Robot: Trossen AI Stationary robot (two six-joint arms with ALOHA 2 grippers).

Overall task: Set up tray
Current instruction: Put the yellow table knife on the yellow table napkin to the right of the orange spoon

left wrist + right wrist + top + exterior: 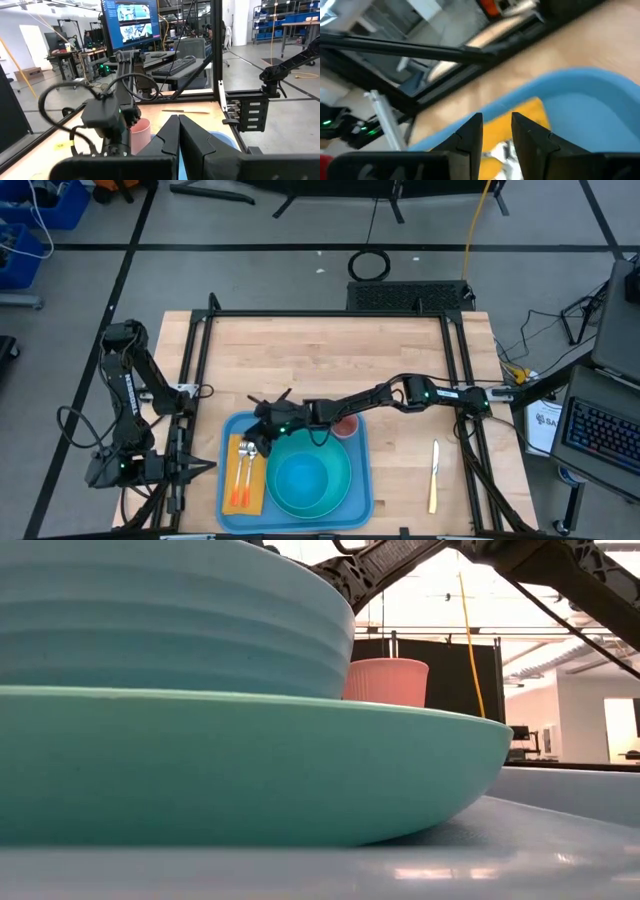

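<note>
The blue tray lies at the table's near edge. On it sit a teal plate with a teal bowl, a pink cup at the far right corner, and a yellow-orange napkin along the left side, with a fork and a spoon lying on it. My right gripper hovers open over the napkin's far end, the cutlery showing below its fingers. My left gripper is shut and parked over the table's left side.
A knife lies on the bare wood right of the tray. The right arm stretches across the tray's far edge, over the pink cup. The far half of the table is bare wood. Black frame posts line both sides.
</note>
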